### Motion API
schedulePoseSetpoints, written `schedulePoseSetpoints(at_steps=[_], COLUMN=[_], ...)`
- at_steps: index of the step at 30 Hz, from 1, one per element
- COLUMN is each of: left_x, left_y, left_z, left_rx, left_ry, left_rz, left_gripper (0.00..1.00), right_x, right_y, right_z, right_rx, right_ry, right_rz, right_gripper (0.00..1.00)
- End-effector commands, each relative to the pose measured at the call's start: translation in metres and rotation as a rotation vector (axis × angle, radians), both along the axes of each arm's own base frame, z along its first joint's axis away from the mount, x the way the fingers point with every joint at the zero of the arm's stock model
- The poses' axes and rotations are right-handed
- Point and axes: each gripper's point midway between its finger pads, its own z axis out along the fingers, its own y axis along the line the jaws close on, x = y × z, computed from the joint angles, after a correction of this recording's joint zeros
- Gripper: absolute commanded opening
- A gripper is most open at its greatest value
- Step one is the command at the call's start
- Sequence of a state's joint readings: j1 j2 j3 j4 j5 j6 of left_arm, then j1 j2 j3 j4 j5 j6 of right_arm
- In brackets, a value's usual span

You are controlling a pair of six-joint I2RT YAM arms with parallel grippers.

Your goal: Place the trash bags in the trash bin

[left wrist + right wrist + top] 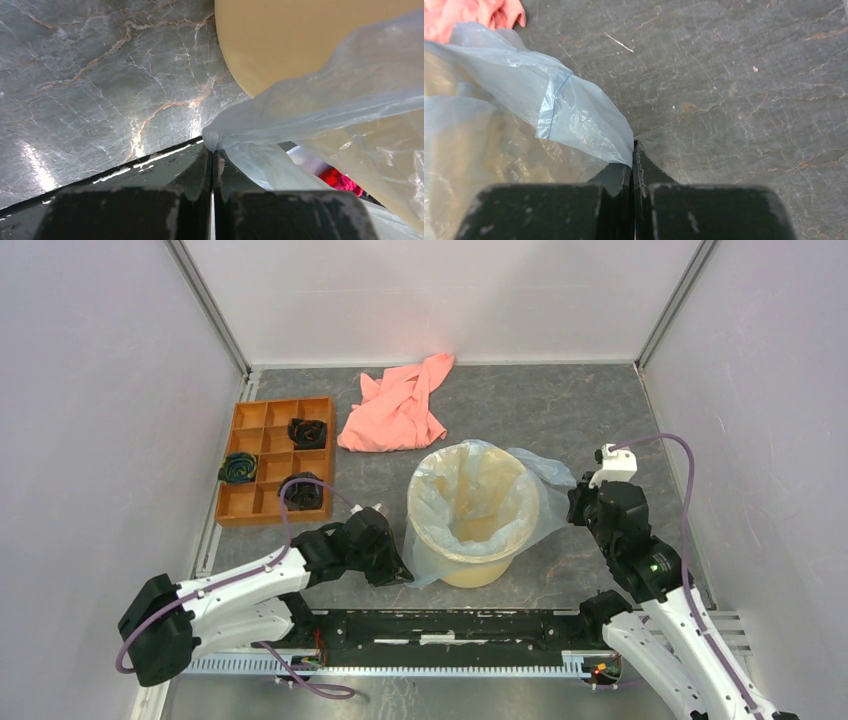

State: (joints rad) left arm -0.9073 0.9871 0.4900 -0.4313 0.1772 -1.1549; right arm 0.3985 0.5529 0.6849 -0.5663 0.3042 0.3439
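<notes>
A cream trash bin [478, 565] stands mid-table with the pale bluish trash bag [470, 495] spread inside it and draped over its rim. At the bin's lower left, my left gripper [400, 573] is shut on a bunched edge of the trash bag [215, 137], which trails past the trash bin wall [280, 40]. To the right of the bin, my right gripper [575, 502] is shut on the bag's other flap [545, 468]. In the right wrist view the film [579, 117] ends pinched between the closed fingertips [640, 160].
A salmon-pink cloth [400, 405] lies behind the bin. At the left, an orange compartmented tray [252, 502] holds dark coiled items [308, 432]. Enclosure walls stand at the left, right and back. The arms' base rail [450, 625] runs along the near edge.
</notes>
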Motion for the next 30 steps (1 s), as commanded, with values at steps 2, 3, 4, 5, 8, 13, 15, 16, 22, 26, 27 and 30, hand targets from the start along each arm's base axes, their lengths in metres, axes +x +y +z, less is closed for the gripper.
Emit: schedulePoseSetpoints(at_steps=[2,3,4,5,8,13,15,16,22,26,27,30], left_x=[0.022,0.025,0.027,0.027,0.026,0.034,0.038,0.039,0.041,0.045,0.046,0.047], left_y=[0.006,0.010,0.012,0.012,0.014,0.025,0.030,0.031,0.026,0.033,0.034,0.032], left_z=[-0.002,-0.005,-0.008,-0.011,-0.023,-0.032,-0.035,-0.035,-0.028,-0.015,-0.011,-0.006], left_rx=[0.051,0.070,0.086,0.092,0.100,0.141,0.156,0.156,0.146,0.167,0.157,0.119], left_ry=[-0.108,-0.116,-0.121,-0.120,-0.096,-0.124,-0.140,-0.146,-0.165,-0.211,-0.224,-0.242], left_rz=[0.062,0.074,0.080,0.083,0.103,0.170,0.202,0.210,0.175,0.180,0.183,0.189], left_gripper=[0.02,0.02,0.02,0.02,0.02,0.02,0.02,0.02,0.07,0.12,0.12,0.13], right_x=[0.010,0.012,0.014,0.015,0.018,0.016,0.014,0.013,-0.002,-0.015,-0.018,-0.030], right_y=[0.000,0.000,0.001,0.001,0.002,0.014,0.027,0.034,0.032,0.003,-0.003,-0.021], right_z=[-0.006,-0.010,-0.015,-0.022,-0.050,-0.089,-0.101,-0.105,-0.109,-0.066,-0.048,-0.004], right_rx=[-0.025,-0.039,-0.050,-0.060,-0.078,-0.052,-0.018,-0.004,-0.055,-0.125,-0.132,-0.181], right_ry=[-0.010,-0.007,0.001,0.014,0.059,0.122,0.143,0.155,0.310,0.322,0.295,0.255], right_rz=[-0.008,-0.006,0.001,0.002,0.003,0.051,0.113,0.146,0.172,0.065,0.041,0.008], right_gripper=[0.01,0.00,0.01,0.00,0.00,0.01,0.01,0.02,0.31,0.58,0.64,0.75])
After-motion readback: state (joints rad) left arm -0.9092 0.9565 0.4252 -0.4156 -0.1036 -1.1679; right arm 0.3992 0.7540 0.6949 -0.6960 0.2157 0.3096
